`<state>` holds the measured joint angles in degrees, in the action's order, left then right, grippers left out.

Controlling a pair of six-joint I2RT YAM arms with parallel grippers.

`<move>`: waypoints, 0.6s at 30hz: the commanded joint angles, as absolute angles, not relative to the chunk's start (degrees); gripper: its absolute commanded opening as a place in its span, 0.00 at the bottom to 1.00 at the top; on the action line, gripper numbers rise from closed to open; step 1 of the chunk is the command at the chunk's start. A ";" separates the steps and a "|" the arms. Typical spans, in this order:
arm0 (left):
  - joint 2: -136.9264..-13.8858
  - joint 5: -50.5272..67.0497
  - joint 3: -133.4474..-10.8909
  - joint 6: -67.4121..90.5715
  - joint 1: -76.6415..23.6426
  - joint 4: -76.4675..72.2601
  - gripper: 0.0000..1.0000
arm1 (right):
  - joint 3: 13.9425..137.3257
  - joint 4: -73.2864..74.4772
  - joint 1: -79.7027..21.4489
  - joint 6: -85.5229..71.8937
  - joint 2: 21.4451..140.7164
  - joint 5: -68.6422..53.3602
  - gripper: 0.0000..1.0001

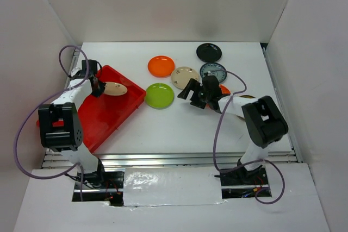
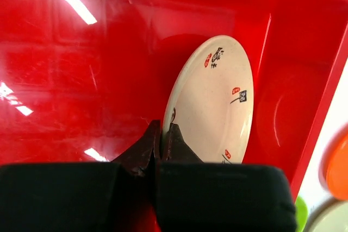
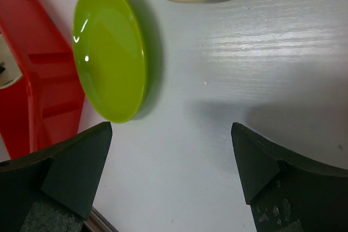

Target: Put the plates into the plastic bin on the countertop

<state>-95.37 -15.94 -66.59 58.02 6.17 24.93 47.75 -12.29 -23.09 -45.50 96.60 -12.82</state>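
My left gripper (image 1: 101,87) is shut on the rim of a cream plate with small motifs (image 1: 116,88) and holds it over the red plastic bin (image 1: 111,117). In the left wrist view the plate (image 2: 217,101) stands tilted on edge in the closed gripper (image 2: 161,130) above the bin floor (image 2: 81,69). My right gripper (image 1: 188,97) is open and empty over the white countertop (image 1: 179,129), just right of the lime green plate (image 1: 159,95). The right wrist view shows that plate (image 3: 109,58) beyond the open gripper (image 3: 171,150).
On the countertop lie an orange plate (image 1: 161,66), a cream plate (image 1: 185,77), a blue-white plate (image 1: 213,71) and a black plate (image 1: 209,52). A second orange plate (image 1: 224,88) is mostly hidden under my right arm. White walls enclose the table.
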 commanded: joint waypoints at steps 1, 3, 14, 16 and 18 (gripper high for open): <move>-98.25 -22.85 -68.64 61.17 6.68 29.70 0.00 | 51.85 -17.49 -24.34 -47.02 102.12 -16.69 0.98; -99.31 -23.11 -68.91 61.87 6.94 30.84 0.05 | 54.75 -17.23 -24.96 -48.33 105.90 -17.40 0.96; -94.14 -24.26 -68.20 61.09 6.59 36.03 0.99 | 64.68 -10.81 -27.16 -56.16 114.87 -13.19 0.47; -91.42 -24.35 -68.20 60.21 5.54 37.00 0.99 | 66.09 -8.98 -27.42 -56.34 115.75 -13.79 0.44; -89.13 -24.69 -68.03 59.77 4.66 37.26 0.99 | 68.63 -7.65 -27.77 -56.16 117.07 -14.24 0.42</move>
<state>-94.32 -22.55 -67.81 61.36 6.00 35.42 64.53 -10.63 -26.74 -55.05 115.33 -15.16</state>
